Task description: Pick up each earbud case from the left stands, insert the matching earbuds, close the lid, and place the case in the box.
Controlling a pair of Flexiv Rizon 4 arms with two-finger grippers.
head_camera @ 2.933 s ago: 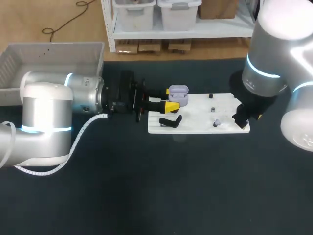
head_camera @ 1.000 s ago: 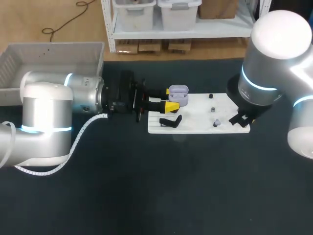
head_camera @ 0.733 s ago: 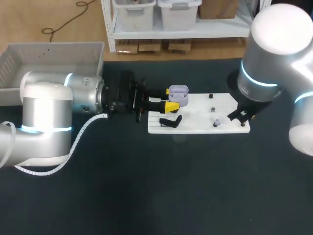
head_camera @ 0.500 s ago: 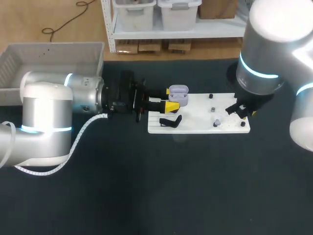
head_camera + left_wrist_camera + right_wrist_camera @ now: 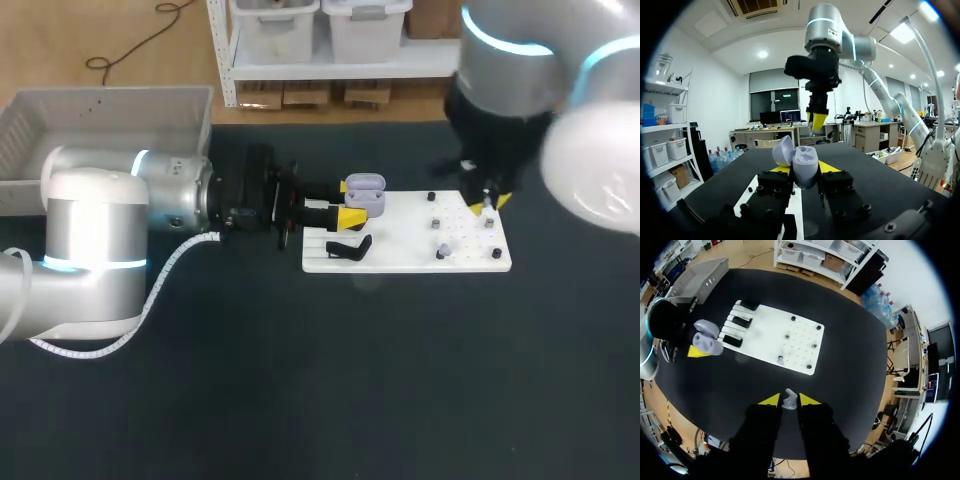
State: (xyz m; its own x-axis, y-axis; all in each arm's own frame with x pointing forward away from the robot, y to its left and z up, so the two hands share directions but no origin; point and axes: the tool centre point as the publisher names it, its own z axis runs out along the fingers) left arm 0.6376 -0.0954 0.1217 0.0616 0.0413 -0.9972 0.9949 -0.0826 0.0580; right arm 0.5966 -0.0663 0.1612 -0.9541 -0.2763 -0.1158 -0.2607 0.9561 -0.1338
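A lavender earbud case (image 5: 364,192), lid open, is held at the left edge of the white board (image 5: 405,235); my left gripper (image 5: 352,203) is shut on it. In the left wrist view the case (image 5: 801,164) sits between the yellow tips of the left gripper (image 5: 802,170). My right gripper (image 5: 490,200) hangs above the board's right end. From its own wrist view the right gripper (image 5: 789,400) is shut on a small grey earbud (image 5: 789,399), high above the board (image 5: 775,335). The case (image 5: 707,337) shows there too, off the board's left end.
A black stand (image 5: 348,248) lies on the board's left part. Several small dark pegs, such as one (image 5: 441,252), dot its right half. A grey bin (image 5: 100,120) stands at the back left. The tabletop (image 5: 330,380) is dark.
My right arm has lifted from the board's front right corner and swung toward the back, carrying the earbud up. The left arm and the case have stayed still.
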